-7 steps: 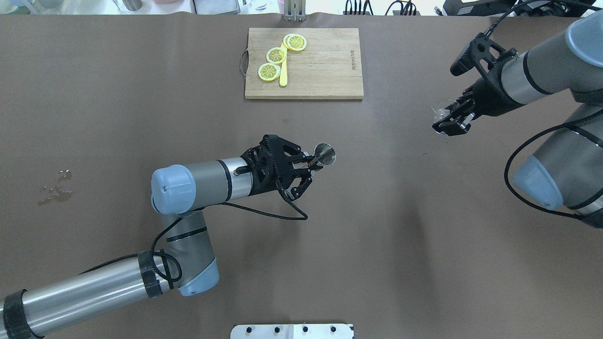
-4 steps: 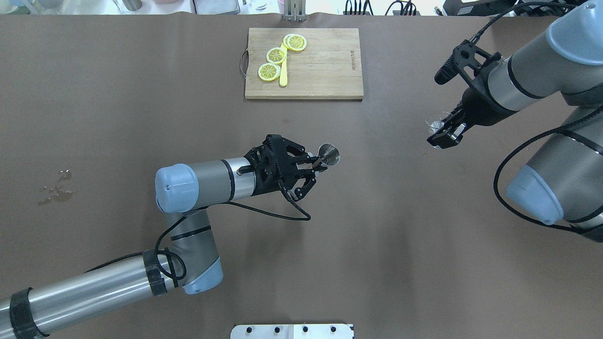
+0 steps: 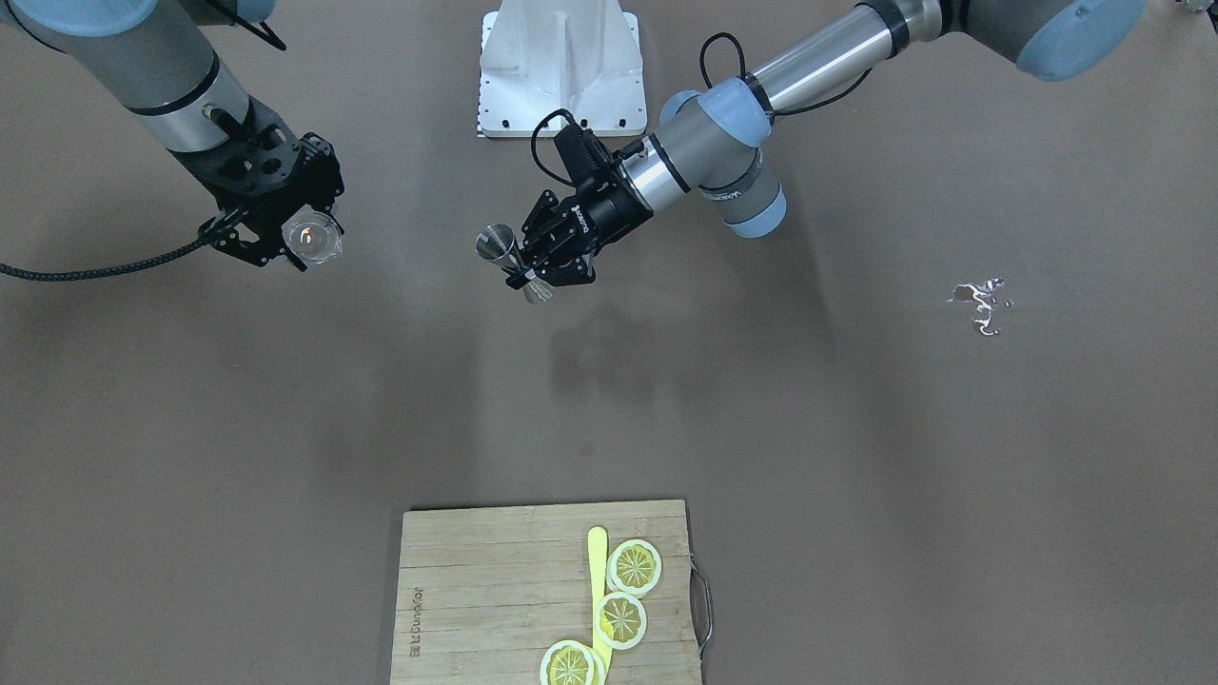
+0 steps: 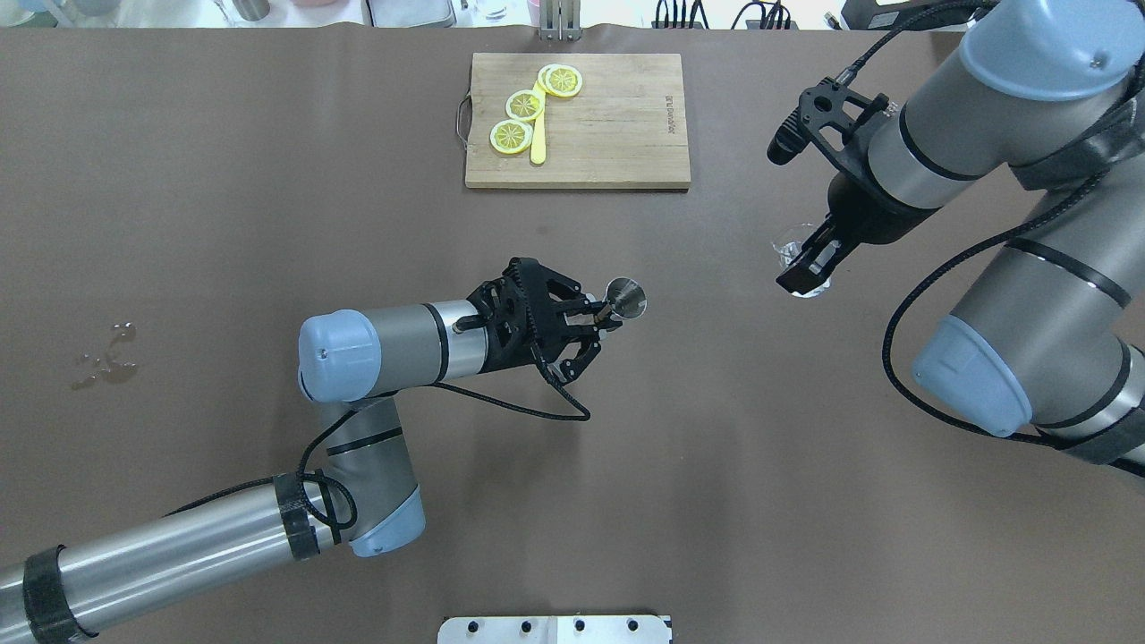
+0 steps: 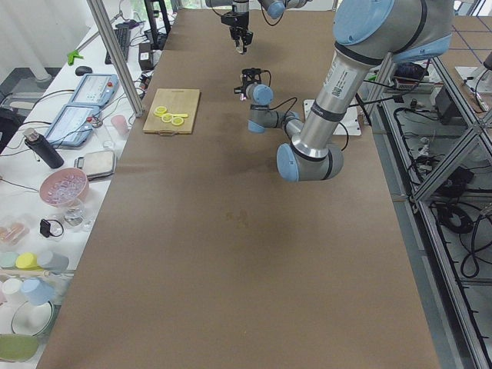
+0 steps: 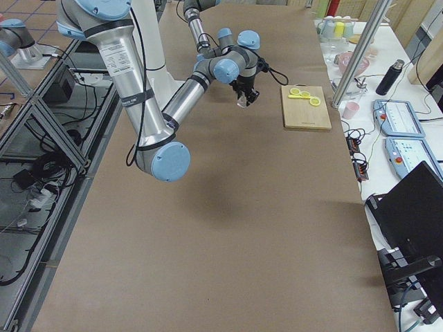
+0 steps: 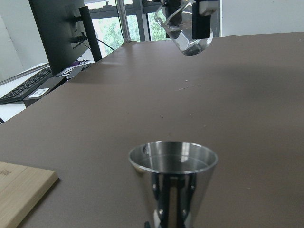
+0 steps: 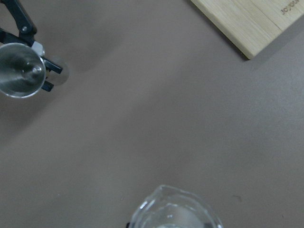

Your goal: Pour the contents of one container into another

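left claw [image 4: 597, 315] grips jigger [image 4: 625, 298] aloft

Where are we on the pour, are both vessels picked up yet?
Done: both are lifted off the table, the left gripper shut on the jigger at its waist, the right gripper shut on the glass cup. In hand: the two hang well apart, with the jigger upright. Left: bring them together, tip the glass cup over the jigger and pour; no pouring shows yet.

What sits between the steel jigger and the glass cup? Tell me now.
Nothing. In the overhead view only bare brown table shows between the steel jigger and the glass cup; the front-facing view shows the same.
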Tool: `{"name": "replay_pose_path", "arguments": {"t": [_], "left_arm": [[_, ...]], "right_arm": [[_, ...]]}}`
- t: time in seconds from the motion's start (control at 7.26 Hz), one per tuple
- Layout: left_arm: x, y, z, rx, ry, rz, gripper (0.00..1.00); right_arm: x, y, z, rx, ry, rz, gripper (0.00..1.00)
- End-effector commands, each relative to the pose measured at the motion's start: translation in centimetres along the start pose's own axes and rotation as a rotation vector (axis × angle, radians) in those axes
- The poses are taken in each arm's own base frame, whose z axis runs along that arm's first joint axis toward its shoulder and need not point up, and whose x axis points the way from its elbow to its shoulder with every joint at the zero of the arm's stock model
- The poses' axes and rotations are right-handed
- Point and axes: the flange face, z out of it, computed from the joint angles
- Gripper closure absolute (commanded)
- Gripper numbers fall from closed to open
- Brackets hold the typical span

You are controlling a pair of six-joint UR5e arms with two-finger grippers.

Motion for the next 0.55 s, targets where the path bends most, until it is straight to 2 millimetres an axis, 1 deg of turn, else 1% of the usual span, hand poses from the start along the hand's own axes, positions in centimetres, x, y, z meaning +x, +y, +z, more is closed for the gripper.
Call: {"name": "replay_pose_path", "arguments": {"t": [0.0, 0.14, 0.28, 0.41], "left_arm": [[0.2, -0.1, 0.1, -0.002, 0.021, 0.000, 1.00], [0.2, 0.1, 0.2, -0.006, 0.023, 0.000, 1.00], [0.2, 0.2, 0.2, -0.008, 0.022, 0.000, 1.00], [0.1, 0.3, 0.2, -0.009, 0.021, 0.000, 1.00]], "right_arm": [[-3.8, -1.3, -0.6, -0.050, 0.018, -0.021, 1.00], [-4.8, -1.8, 0.0, -0.070, 0.051, -0.024, 1.00], [-6.1, -2.4, 0.5, -0.114, 0.045, -0.018, 1.00], [-7.7, -2.8, 1.0, -0.141, 0.034, -0.029, 1.00]]}}
